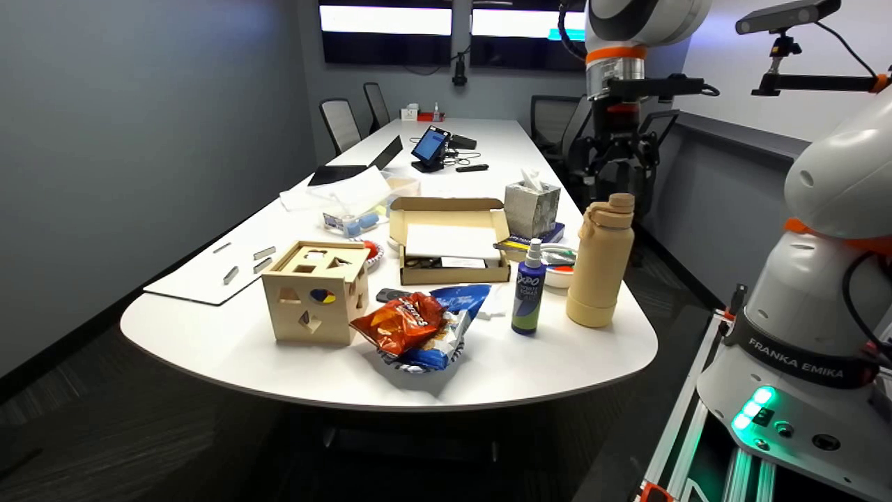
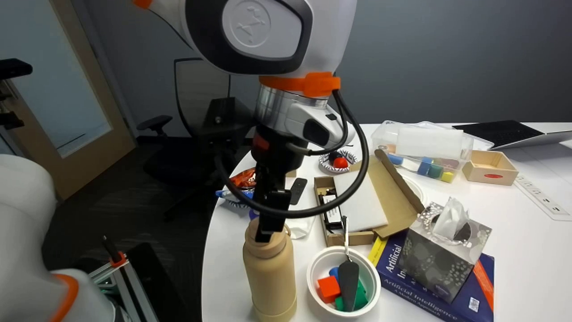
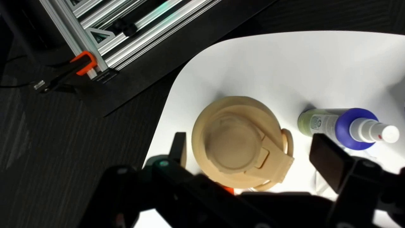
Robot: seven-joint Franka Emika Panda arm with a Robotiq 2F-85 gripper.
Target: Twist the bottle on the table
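The tan bottle (image 1: 601, 268) stands upright on the white table (image 1: 230, 348) near its rounded end. It also shows in an exterior view (image 2: 270, 277), below my gripper. In the wrist view I look down on its round cap (image 3: 234, 142), with a strap and loop on one side. My gripper (image 3: 253, 152) is open, with one finger on each side of the bottle and a gap to each finger. In an exterior view a fingertip of my gripper (image 2: 267, 235) overlaps the cap; I cannot tell its exact height against it. Nothing is held.
A spray bottle (image 1: 528, 289) stands close beside the bottle. A white bowl (image 2: 315, 286) with blocks and a spatula is on another side. A tissue box (image 1: 533, 209) on a book, an open carton (image 1: 453, 275), chip bags (image 1: 411, 324) and a wooden shape box (image 1: 313, 300) stand around.
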